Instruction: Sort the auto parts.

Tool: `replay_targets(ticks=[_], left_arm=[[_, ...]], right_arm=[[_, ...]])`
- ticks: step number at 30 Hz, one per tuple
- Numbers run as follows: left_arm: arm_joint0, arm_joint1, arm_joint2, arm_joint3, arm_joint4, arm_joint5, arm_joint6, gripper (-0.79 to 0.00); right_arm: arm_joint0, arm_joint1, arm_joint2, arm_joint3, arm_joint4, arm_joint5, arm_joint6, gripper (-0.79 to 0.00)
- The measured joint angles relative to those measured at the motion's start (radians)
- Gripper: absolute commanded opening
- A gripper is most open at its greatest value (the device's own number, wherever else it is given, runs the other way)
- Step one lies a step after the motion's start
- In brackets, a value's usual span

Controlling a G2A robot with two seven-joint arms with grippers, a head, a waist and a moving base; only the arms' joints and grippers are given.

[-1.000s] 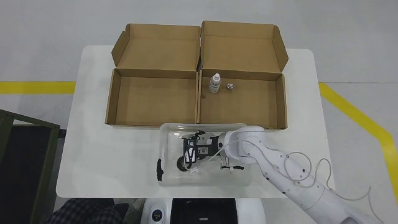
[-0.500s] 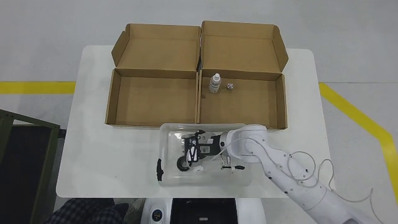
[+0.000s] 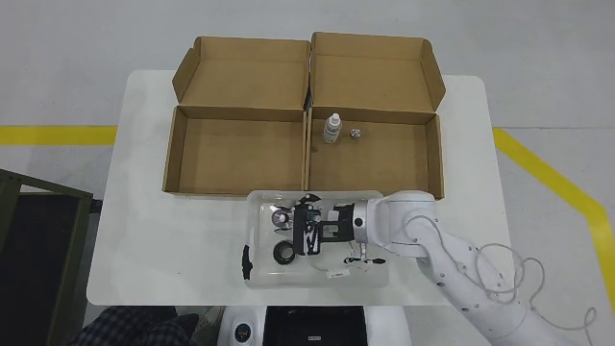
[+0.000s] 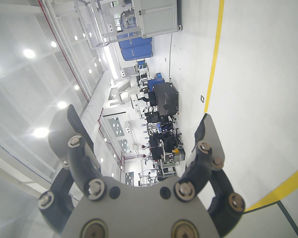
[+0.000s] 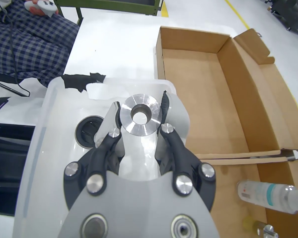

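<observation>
Steel ring (image 5: 140, 118) sits clamped in right pincer (image 5: 140, 104).

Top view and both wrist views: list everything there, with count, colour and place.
table: 1, white, under everything
left box: 1, brown cardboard, open, far side of the table, nothing in it
right box: 1, brown cardboard, open, touching the left box
bottle: 1, white, in the right box near the shared wall
small metal part: 1, silver, beside the bottle
bin: 1, clear plastic, near edge of the table, in front of the boxes
metal ring: 1, silver, over the bin, held
black ring: 1, on the bin's floor
right gripper: shut on the metal ring
left gripper: open, empty, facing the room
</observation>
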Motion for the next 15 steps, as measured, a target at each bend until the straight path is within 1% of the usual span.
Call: replay_targets(ticks=[10, 15], left_arm=[[0.000, 0.000, 0.000, 0.000, 0.000, 0.000, 0.000, 0.000], [0.000, 0.000, 0.000, 0.000, 0.000, 0.000, 0.000, 0.000]], right_arm=[[-0.027, 0.017, 0.106, -0.089, 0.082, -0.005, -0.040, -0.785], [-0.038, 0.027, 0.182, -0.119, 0.120, -0.001, -0.067, -0.785]])
